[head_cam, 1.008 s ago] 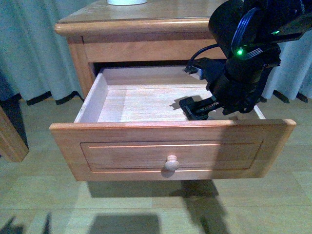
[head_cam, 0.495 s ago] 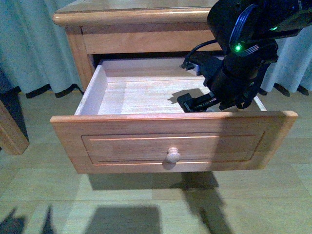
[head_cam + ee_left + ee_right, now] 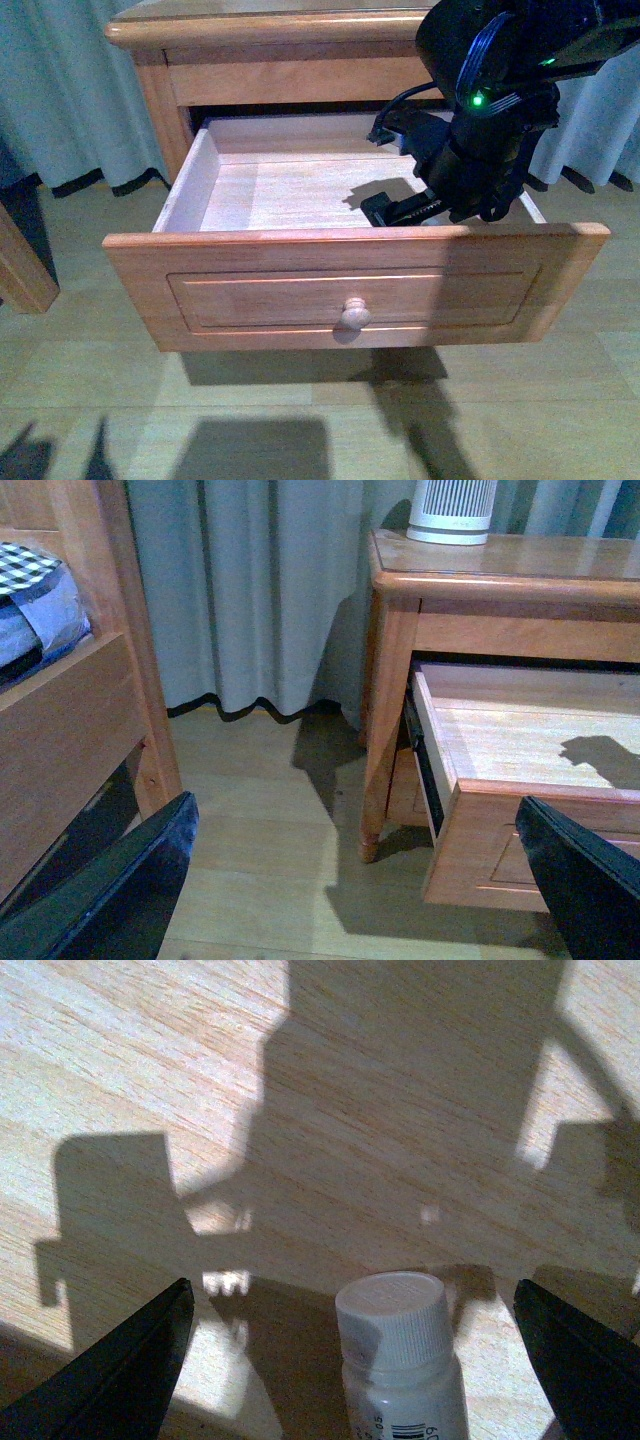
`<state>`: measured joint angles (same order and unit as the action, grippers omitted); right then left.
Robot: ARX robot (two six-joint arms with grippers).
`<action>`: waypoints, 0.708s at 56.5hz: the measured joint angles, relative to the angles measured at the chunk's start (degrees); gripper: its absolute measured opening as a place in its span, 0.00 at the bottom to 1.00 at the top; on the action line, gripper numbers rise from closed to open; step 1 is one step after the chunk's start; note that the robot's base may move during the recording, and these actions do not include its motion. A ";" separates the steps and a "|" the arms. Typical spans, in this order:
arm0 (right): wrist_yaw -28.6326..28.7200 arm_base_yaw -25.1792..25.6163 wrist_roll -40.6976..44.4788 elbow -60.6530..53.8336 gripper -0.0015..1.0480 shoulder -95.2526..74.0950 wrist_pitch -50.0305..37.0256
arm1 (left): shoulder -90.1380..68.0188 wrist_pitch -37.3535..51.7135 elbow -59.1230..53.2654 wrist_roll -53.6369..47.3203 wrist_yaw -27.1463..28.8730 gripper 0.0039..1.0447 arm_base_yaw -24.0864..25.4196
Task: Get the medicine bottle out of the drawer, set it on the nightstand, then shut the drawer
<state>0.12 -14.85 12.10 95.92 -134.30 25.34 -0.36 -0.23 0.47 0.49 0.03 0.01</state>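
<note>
Reaching down into the open drawer (image 3: pixel 300 238), the right gripper (image 3: pixel 352 1295) hangs with fingers spread wide either side of the white-capped medicine bottle (image 3: pixel 398 1360), seemingly lined up to pinch it.

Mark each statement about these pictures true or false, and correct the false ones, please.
1. The drawer is pulled open. True.
2. The right gripper is shut on the bottle. False: its fingers are wide apart, with the bottle between them, untouched.
3. The bottle stands upright with its cap on. True.
4. The bottle is on top of the nightstand. False: it stands on the drawer floor.
5. The left gripper is inside the drawer. False: it hangs open beside the nightstand, above the floor.
</note>
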 joint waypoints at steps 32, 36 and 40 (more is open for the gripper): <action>-0.17 -0.63 -0.13 0.28 0.93 -0.07 -0.31 | 0.00 0.00 0.00 0.00 0.00 0.94 0.00; -0.15 -0.68 -0.26 -0.04 0.93 0.20 -0.52 | 0.00 0.00 0.00 0.00 0.00 0.94 0.00; -0.17 -0.70 -0.33 -0.37 0.93 0.48 -0.66 | 0.00 0.00 0.00 0.00 0.00 0.94 0.00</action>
<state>-0.05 -15.55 11.77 95.55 -133.82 24.69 -0.36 -0.23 0.47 0.49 0.03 0.01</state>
